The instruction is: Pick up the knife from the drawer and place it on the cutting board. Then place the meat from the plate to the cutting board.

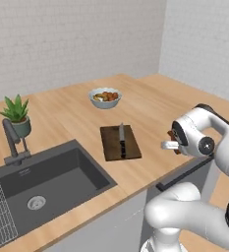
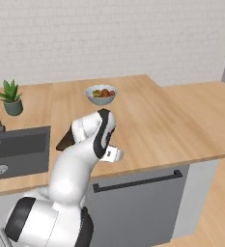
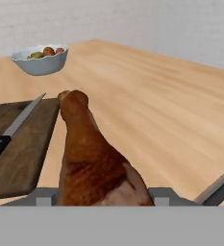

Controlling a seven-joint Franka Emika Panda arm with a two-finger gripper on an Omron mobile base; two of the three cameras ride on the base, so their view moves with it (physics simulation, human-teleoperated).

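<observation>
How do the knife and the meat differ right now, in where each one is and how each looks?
The knife lies flat on the cutting board; the meat is off the board, up in the gripper beside it. The knife is slim, with a black handle and grey blade; the meat is a thick reddish-brown drumstick. In the hand view the knife sits left and farther off, the meat looms close.

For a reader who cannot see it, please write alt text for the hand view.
A reddish-brown piece of meat fills the near centre, held between the gripper's fingers. To its left, a knife lies on a dark cutting board; a grey bowl of food stands farther back on the wooden counter.
</observation>
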